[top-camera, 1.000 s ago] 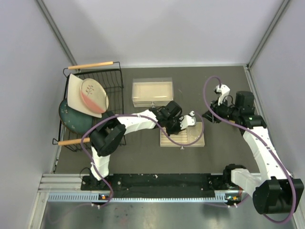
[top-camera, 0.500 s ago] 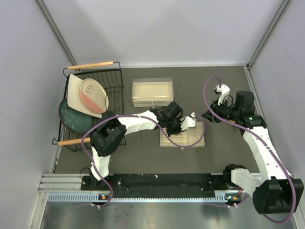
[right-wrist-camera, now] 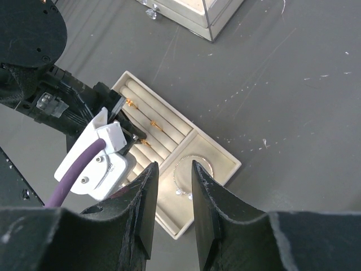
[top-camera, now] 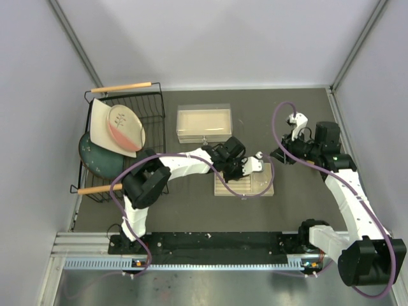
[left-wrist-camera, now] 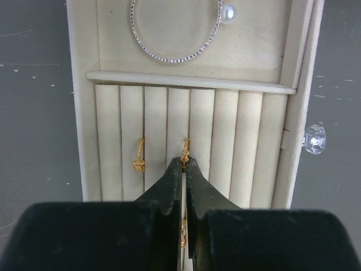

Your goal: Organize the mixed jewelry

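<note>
- Landmark: beige tray box [left-wrist-camera: 75,107], on the dark table in front of both arm bases.
- Far left of the tray box: black wire dish rack [top-camera: 153,105] holding a cream plate [top-camera: 118,127] and a dark green plate [top-camera: 95,156].
- Behind the tray box, slightly left: clear lidded box [top-camera: 204,122], closed and well apart from the tray.
- Left gripper [left-wrist-camera: 184,165] is low over the ring-roll section of the tray box. Its jaws are together, tips meeting over a groove near the middle of the rolls.
- Gold ring [left-wrist-camera: 184,148] stands in that groove. Its near end appears pinched between the tips, but the contact itself is too small to see clearly.
- Second gold ring [left-wrist-camera: 139,158] sits two grooves behind the first, seated in the rolls and apart from the fingers.
- Silver bracelet hoop [left-wrist-camera: 175,59] lies flat in the open compartment beyond the divider, with a pearl bead [left-wrist-camera: 228,12] at its front side.
- Crystal knob [left-wrist-camera: 314,138] is on the outer front wall of the tray box.
- Right gripper [right-wrist-camera: 172,167] hovers above the bracelet end of the tray box. Its jaws are apart with nothing between them, and it touches nothing.
</note>
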